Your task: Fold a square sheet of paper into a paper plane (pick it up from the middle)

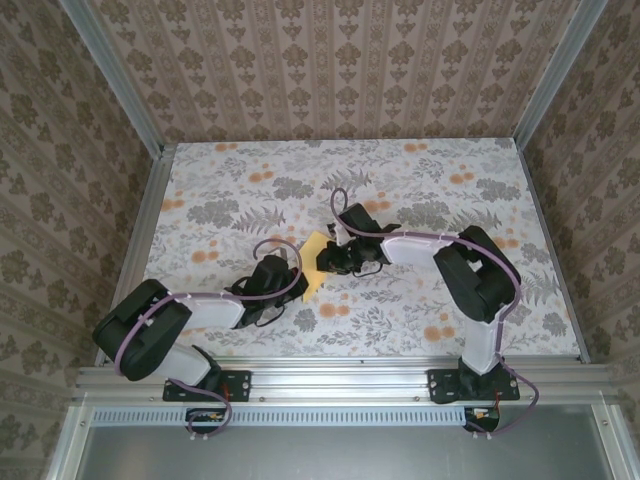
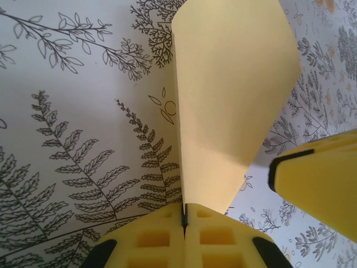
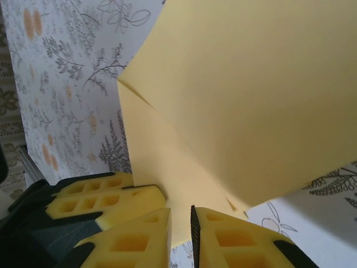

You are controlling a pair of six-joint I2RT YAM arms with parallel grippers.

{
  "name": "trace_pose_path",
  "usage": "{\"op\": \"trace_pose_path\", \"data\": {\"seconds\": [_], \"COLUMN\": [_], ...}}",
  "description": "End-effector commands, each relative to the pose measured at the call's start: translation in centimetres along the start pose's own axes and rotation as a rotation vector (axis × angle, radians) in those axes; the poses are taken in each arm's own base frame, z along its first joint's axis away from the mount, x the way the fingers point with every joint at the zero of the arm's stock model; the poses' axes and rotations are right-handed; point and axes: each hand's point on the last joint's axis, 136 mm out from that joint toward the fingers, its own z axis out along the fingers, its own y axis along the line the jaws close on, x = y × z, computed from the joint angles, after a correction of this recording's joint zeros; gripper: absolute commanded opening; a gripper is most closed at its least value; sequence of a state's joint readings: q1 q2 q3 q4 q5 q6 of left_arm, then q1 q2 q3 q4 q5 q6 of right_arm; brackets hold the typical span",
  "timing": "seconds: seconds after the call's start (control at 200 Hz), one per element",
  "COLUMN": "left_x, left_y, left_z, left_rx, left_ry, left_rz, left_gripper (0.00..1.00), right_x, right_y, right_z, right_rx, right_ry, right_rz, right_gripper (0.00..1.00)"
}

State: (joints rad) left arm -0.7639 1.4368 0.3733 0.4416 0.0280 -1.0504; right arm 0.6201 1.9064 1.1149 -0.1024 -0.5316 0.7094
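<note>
The left arm [image 1: 190, 315] and right arm [image 1: 470, 275] are black and white with thin purple cables [image 1: 299, 268]. The left gripper [image 2: 184, 207] and right gripper [image 3: 179, 215] have yellow fingers [image 2: 150, 240] with square holes.

Lab cell: aluminium frame [image 1: 330, 378], wallpapered walls [image 1: 330, 70], floral tabletop [image 1: 250, 190], left arm [image 1: 150, 325], right arm [image 1: 480, 275] bolted.

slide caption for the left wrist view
Left gripper, jaws shut, pinches the folded bright-yellow paper sheet, fern-print table behind
</note>
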Motion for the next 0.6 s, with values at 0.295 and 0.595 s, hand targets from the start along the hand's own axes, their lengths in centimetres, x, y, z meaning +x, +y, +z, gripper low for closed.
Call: {"op": "trace_pose_path", "data": {"seconds": [0.295, 0.595], "left_x": [-0.3, -0.1], "left_y": [0.2, -0.3], "left_z": [0.3, -0.5], "left_rx": [-0.019, 0.035], "left_ry": [-0.002, -0.011], "left_rz": [0.083, 0.157], "left_gripper": [0.09, 0.25], "right_x": [0.4, 0.7], "right_y": [-2.5, -5.1], "right_z": [2.4, 2.4], "right_rx": [0.073, 0.169], "right_ry": [0.074, 0.067], "right_rz": [0.04, 0.095], "right_gripper": [0.16, 0.15]}}
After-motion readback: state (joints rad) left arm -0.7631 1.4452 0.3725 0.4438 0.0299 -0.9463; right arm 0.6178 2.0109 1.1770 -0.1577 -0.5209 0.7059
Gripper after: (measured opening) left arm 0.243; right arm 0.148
